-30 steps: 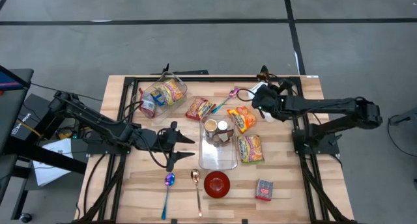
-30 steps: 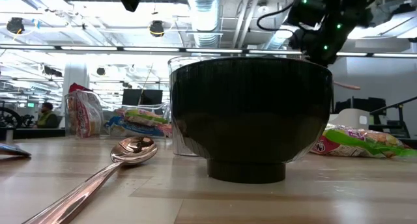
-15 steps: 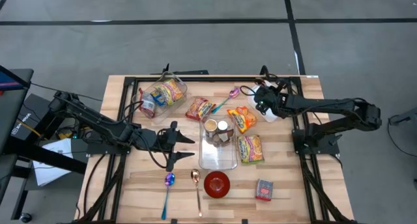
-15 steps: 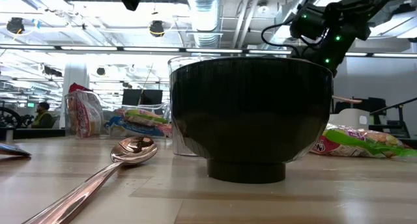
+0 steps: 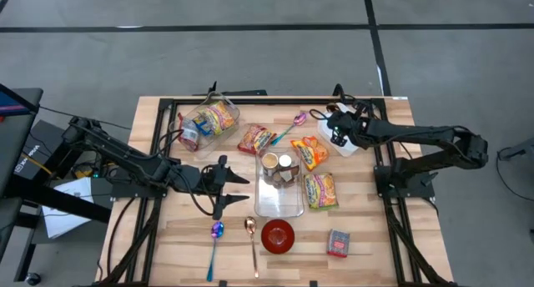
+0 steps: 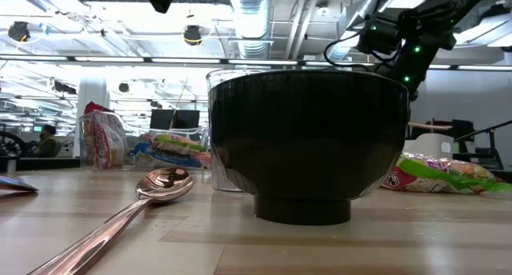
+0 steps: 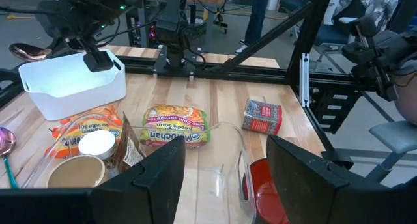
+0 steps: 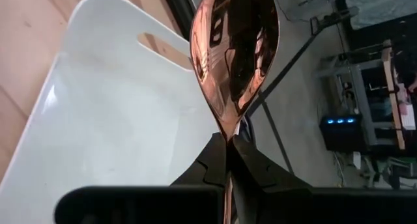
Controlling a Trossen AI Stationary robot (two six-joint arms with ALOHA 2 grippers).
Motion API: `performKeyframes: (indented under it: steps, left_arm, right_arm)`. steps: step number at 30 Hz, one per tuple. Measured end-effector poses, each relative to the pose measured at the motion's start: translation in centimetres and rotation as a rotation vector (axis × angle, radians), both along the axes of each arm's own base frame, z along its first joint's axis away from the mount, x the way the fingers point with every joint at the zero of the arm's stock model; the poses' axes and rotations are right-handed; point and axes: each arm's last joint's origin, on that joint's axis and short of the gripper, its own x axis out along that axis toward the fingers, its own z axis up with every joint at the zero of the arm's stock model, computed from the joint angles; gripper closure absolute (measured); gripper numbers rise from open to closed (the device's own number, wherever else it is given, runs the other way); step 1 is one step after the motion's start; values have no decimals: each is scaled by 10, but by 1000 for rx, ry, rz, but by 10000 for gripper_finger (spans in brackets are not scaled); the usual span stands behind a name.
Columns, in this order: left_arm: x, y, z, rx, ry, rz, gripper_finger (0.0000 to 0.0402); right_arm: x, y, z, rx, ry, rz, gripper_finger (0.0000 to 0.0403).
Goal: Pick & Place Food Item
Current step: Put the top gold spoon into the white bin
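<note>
My right gripper [image 8: 228, 144] is shut on a copper spoon [image 8: 234, 48] and hovers over the white bin [image 8: 111, 126] at the table's far right [image 5: 344, 142]. The left wrist view shows this spoon's bowl [image 7: 29, 51] beside the bin [image 7: 71, 87]. My left gripper [image 5: 238, 185] waits open at mid-table, left of the clear container [image 5: 279, 183] that holds cups. Noodle packs lie flat on the table: an orange one [image 5: 310, 151], a green-yellow one [image 5: 320, 190] and a red one [image 5: 256, 139]. My right gripper pinches the spoon's thin neck [image 8: 227, 136], just below the bowl, between its two fingers [image 8: 210, 160]. The spoon runs along the fingers, and its bowl sticks out past their tips. It hangs clear above the white bin, touching nothing else.
A clear bin [image 5: 209, 120] with packs stands upright at the far left. A pink spoon [image 5: 294, 124] lies far centre. Near the front edge are a red bowl [image 5: 278, 235], two spoons [image 5: 215, 237] [image 5: 251, 235] and a small red box [image 5: 338, 243].
My right gripper, still shut on the spoon, has sunk slightly over the white bin, rolling its wrist as it went. The spoon has turned with it.
</note>
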Motion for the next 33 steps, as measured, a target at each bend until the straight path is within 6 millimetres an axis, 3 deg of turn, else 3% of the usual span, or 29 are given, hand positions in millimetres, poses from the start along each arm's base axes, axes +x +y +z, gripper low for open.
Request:
performKeyframes:
  steps: [9,33]
  left_arm:
    - [0,0,0,0,0,0,192]
    - [0,0,0,0,0,0,192]
  right_arm:
    - [-2,0,-11,-5,50,69,401]
    - [-4,-11,-15,90,-28,128,402]
